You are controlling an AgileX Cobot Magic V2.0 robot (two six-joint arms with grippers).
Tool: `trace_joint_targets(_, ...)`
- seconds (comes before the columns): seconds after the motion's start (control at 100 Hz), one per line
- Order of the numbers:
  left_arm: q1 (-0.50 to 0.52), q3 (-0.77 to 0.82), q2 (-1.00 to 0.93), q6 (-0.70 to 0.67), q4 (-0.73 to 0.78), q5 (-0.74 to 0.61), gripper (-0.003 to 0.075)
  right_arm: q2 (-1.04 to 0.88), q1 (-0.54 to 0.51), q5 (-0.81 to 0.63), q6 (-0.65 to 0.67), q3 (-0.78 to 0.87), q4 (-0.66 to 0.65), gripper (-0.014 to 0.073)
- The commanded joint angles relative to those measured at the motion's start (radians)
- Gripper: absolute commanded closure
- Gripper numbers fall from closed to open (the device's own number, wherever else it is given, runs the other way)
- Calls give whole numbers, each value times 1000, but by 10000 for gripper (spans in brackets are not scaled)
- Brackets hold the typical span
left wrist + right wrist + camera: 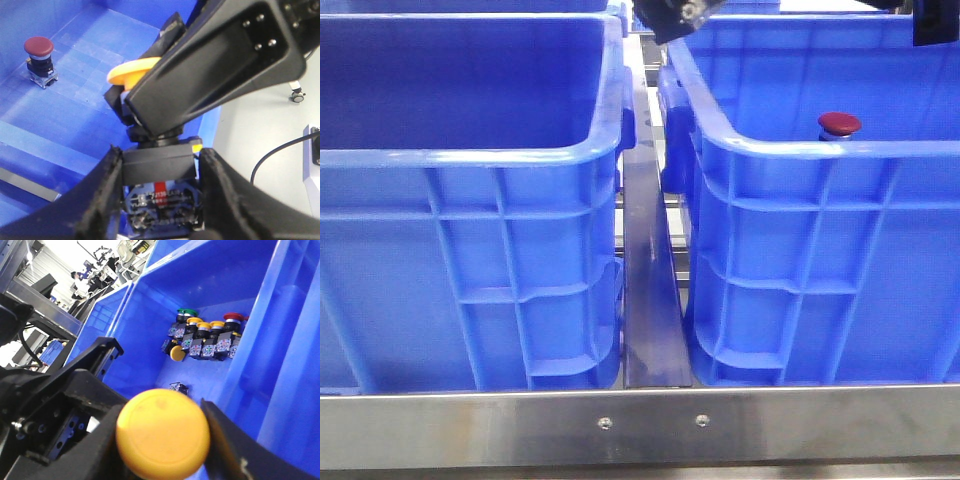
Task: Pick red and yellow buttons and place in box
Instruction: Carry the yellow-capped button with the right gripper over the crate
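Observation:
The yellow button (pixel 131 75) hangs over the right blue box (pixel 820 150), held by both grippers. My left gripper (pixel 161 162) is shut on its black labelled body (pixel 159 167). My right gripper (pixel 162 436) is shut on its yellow cap (pixel 162 432), one of its black fingers (pixel 210 70) covering most of the cap in the left wrist view. The red button (pixel 839 123) stands upright on the floor of that box, also seen as the red button (pixel 39 47) in the left wrist view, apart from both grippers.
A second blue crate (pixel 470 155) stands to the left, a dark rail (pixel 650 290) between the two. Another crate beyond holds several buttons (pixel 205 337) in a cluster. Black arm parts (pixel 685 15) show at the top edge. A steel frame bar (pixel 640 425) runs along the front.

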Motion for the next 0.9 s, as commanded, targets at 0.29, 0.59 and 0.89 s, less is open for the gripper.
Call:
trace_joint_targets(0.29, -6, -33, -26, 1, -6, -35, 269, -16, -1, 66, -35, -33, 132, 483)
trace_joint_targets(0.59, -6, -24, -50, -10, 9, -87, 186, -25, -1, -25, -112, -34, 132, 483)
trace_joint_targets(0.89, 103, 85, -192, -104, 46, -190, 186, -121, -1, -237, -179, -34, 132, 483)
